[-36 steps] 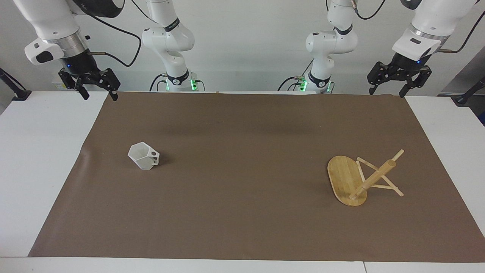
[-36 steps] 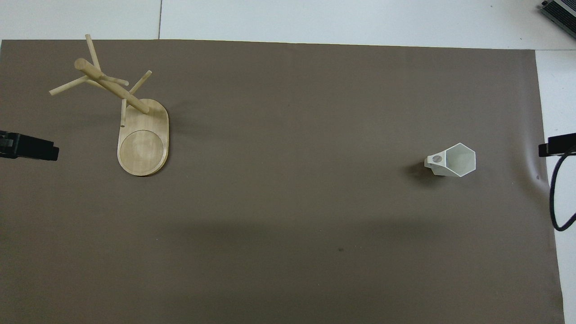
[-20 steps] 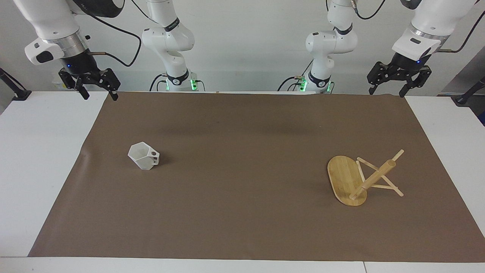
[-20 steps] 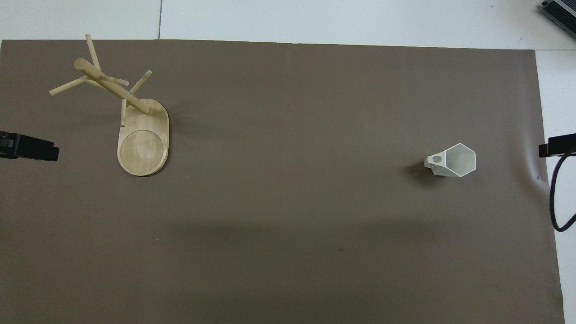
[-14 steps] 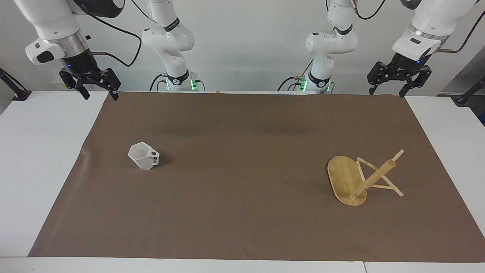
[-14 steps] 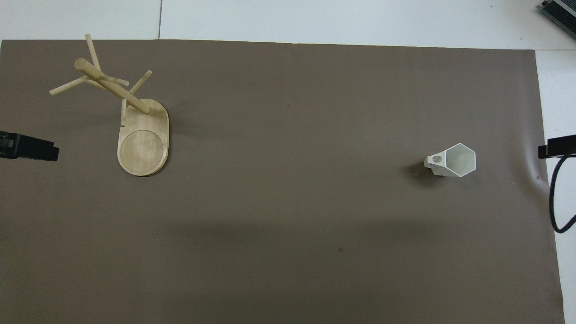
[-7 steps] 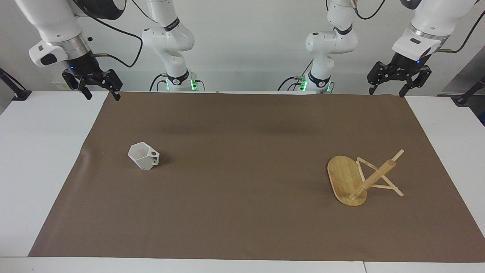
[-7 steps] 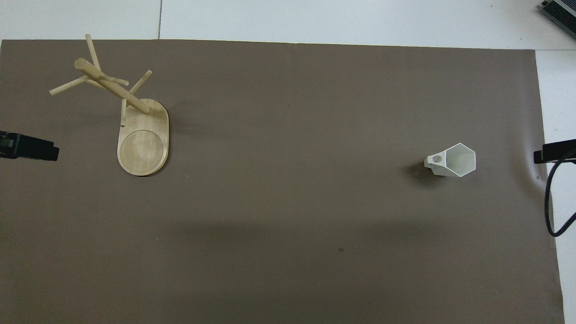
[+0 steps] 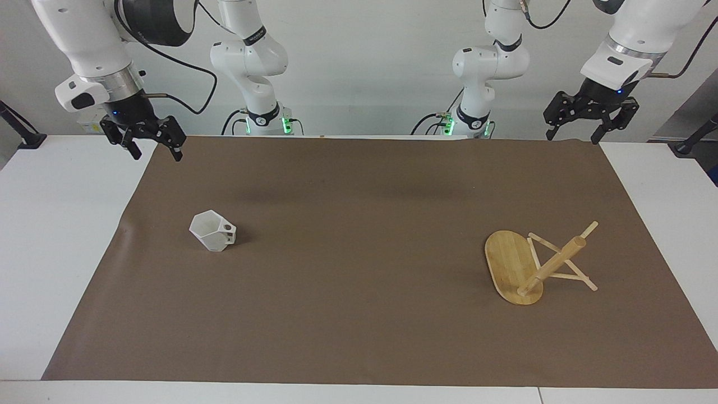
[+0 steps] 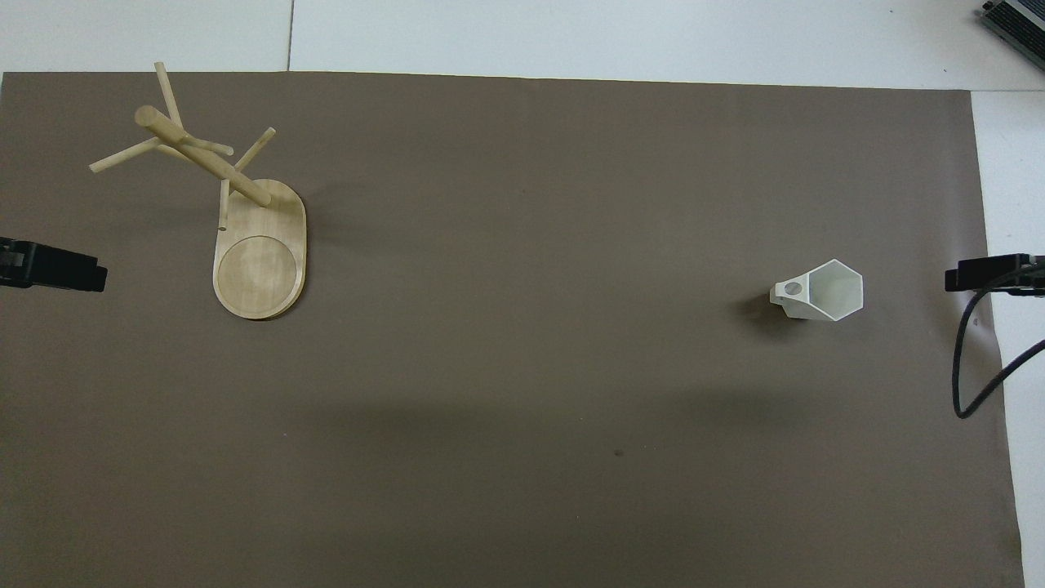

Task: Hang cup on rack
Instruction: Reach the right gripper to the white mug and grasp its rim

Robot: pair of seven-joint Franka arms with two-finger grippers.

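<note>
Surface: white surface point(image 9: 61, 235) under a brown mat point(image 9: 359, 336), pale wall where the robots stand.
Cup: the cup point(image 9: 212, 230) stands upright on the mat toward the right arm's end, rim up, its pierced handle turned toward the rack's end.
Rack: the rack point(image 9: 535, 264) stands toward the left arm's end, well apart from the cup, its pegs bare.
Right pincer: the right pincer point(image 9: 153, 152) hangs wide and empty over the mat's corner by its own base.
Left pincer: the left pincer point(image 9: 573, 136) waits wide and empty over its own corner.
Risk, grasp: the tapered, faceted wall could slip or tip under a skewed pinch.
Risk, hanging: thin pegs and a small handle hole leave little margin; a nudge may shove the light rack.
</note>
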